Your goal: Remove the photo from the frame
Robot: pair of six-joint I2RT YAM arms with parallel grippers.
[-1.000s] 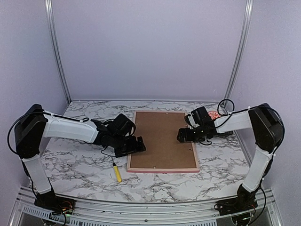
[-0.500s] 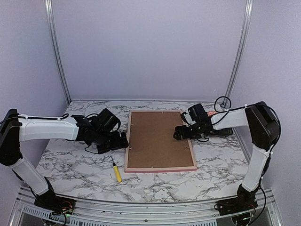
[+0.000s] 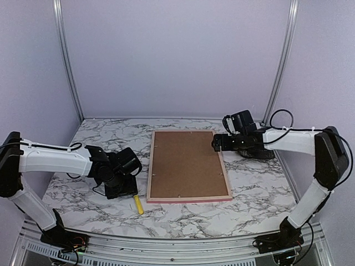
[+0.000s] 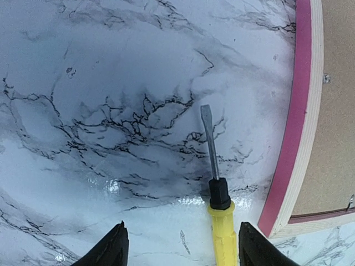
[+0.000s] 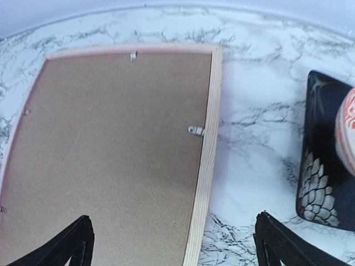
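The frame [image 3: 191,198] lies face down on the marble table, its pink edge [image 4: 288,138] and pale wooden rim [image 5: 208,166] around a brown backing board [image 3: 186,163]. Small metal tabs [image 5: 195,131] hold the board in. The photo is hidden beneath it. My left gripper [image 4: 180,252] is open low over the table left of the frame's near left corner. A yellow-handled screwdriver [image 4: 223,238] lies between its fingers, untouched, nearer the right one. My right gripper [image 5: 175,249] is open above the frame's right rim near the far corner, holding nothing.
A black dish [image 5: 327,166] with an orange-and-white round object [image 5: 346,133] sits on the table right of the frame. The screwdriver [image 3: 137,206] lies close to the frame's near left corner. Pale walls with aluminium posts enclose the table.
My left gripper drew back from the frame's left edge toward the near left, over the screwdriver, and its jaws narrowed a little. The right gripper moved toward the far right corner. The frame slid slightly left.
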